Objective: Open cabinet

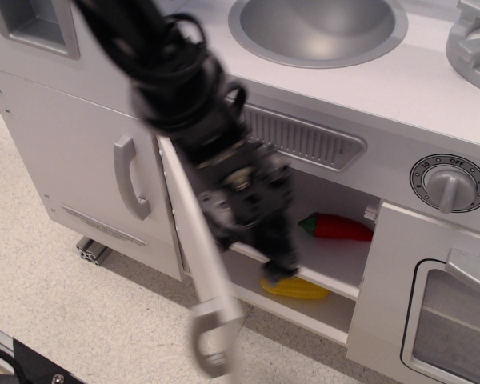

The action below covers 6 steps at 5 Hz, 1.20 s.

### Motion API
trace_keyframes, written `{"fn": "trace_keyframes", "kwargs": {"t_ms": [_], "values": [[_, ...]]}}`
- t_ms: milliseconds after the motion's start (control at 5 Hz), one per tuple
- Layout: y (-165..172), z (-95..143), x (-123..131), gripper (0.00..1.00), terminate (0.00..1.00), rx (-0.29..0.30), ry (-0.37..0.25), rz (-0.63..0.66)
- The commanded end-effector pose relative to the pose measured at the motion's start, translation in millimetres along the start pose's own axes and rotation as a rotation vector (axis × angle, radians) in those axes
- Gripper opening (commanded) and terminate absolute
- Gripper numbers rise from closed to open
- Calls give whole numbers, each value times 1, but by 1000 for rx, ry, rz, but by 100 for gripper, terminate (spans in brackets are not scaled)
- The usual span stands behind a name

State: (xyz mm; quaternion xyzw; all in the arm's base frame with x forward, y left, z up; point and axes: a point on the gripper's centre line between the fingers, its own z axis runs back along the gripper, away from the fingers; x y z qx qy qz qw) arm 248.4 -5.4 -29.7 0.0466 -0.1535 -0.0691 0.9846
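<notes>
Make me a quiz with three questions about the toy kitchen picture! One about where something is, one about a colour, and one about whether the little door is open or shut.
1. Where is the pepper?
A. in the sink
B. on the white shelf inside the cabinet
C. on the floor

2. What colour is the corn under the shelf?
A. yellow
B. blue
C. purple

3. How is the cabinet door?
A. shut tight
B. taken off
C. swung wide open

Answers:
1. B, the red pepper lies on the shelf, beside the oven door.
2. A, it shows bright yellow below the shelf.
3. C, the door stands edge-on and the inside is in plain sight, with the end effector just to the right of the door.
</notes>
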Motion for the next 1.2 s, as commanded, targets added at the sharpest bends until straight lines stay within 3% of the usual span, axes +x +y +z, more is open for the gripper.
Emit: {"fn": "trace_keyframes", "kwargs": {"t_ms": [0,400,800,1000], "values": [[48,7,-22,100,0,36,11,70],[92,10,-37,100,0,68,43,128],[92,10,-37,100,0,68,43,128],[92,10,-37,100,100,68,43,128]]}}
